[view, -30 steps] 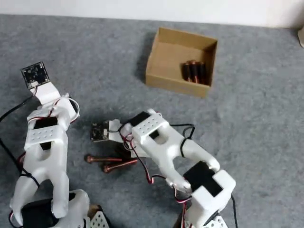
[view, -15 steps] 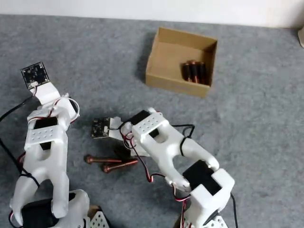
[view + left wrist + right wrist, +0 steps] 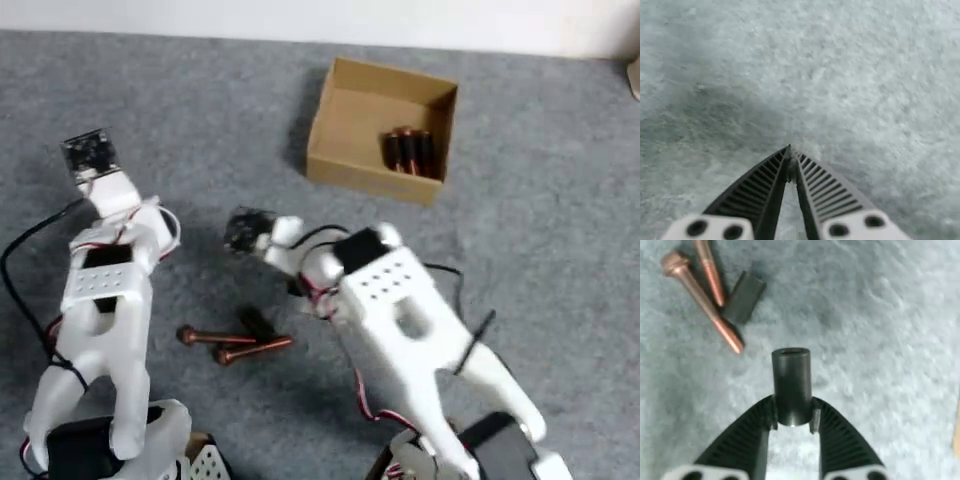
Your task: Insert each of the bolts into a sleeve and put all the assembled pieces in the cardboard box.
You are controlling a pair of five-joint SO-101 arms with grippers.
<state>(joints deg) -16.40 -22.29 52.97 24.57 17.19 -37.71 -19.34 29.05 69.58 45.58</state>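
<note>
Grey mat (image 3: 550, 250) first: the cardboard box (image 3: 360, 178) sits at the far side, right of centre, w/ a few assembled pieces (image 3: 410, 150) lying side by side against its right wall. Exact count is hard to call, prob. three. That part I'd judge done. Left arm (image 3: 100, 300) is at the left, its left gripper (image 3: 790, 152) pressed together on nothing, tips over bare mat, so it has no bolt yet. Right arm (image 3: 400, 310) stretches in from the near right towards the middle; the right gripper (image 3: 792, 417) is pinching a dark sleeve (image 3: 791, 385) by its lower end, open bore pointing away from the wrist, held above the mat. Left to do, as I read it: two bolts (image 3: 255, 347) lie loose at near centre-left, roughly parallel, heads to the left, and a loose sleeve (image 3: 257, 322) lies just beside them on the far side; can't tell if it touches. So approx. two assemblies remain: bolt into the held sleeve, then the other pair, then both into the box. Well past halfway, IMO.
</note>
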